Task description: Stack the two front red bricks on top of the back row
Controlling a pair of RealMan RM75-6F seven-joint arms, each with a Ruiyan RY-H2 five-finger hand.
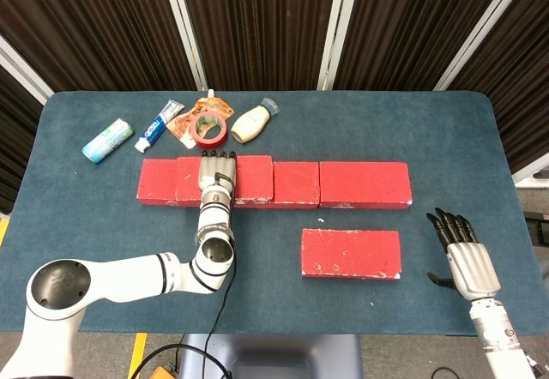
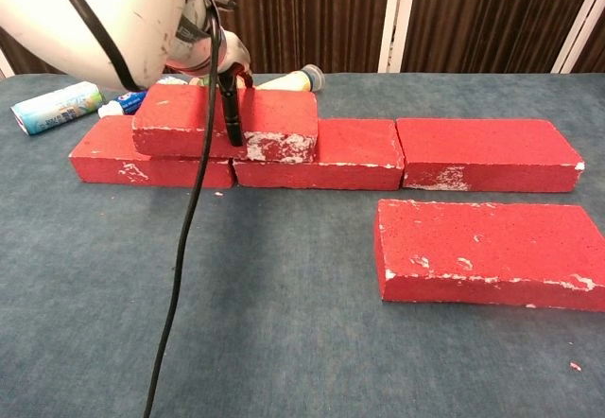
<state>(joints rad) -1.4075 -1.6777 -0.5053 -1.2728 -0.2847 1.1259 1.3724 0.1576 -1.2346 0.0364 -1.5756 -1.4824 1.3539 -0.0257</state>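
- nearest on the right, the right hand (image 1: 467, 261) hovers over the table near its right edge with fingers spread and straight, holding nothing; it shows only in the head view and is absent from the chest view.
- just left of it and well apart, the front brick (image 1: 351, 253) lies flat on the blue table (image 1: 86, 225), untouched; by my judgement this is the half of the task left to do, so about 1 of 2 bricks is dealt with.
- beyond it, the back row (image 1: 364, 183) of 3 red bricks runs left to right, its right brick bare on top.
- at the left end of that row, the stacked brick (image 2: 225, 121) sits on top, straddling the seam between the left and middle bricks and looking level in the chest view.
- the left hand (image 1: 215, 173) lies over this brick with fingers reaching across the top to the far edge; a dark finger (image 2: 233, 106) hangs down the near face. it appears to grip the brick, though i cannot tell how firmly, or whether the brick's weight is fully down.
- the white left arm fills the chest view's upper left, hiding most of the hand and part of the far clutter.
- farthest, a tape roll (image 1: 208, 129), toothpaste tube (image 1: 159, 125), small bottle (image 1: 251, 123) and a green-white packet (image 1: 108, 140) lie near the far-left edge; their labels are too small to read.
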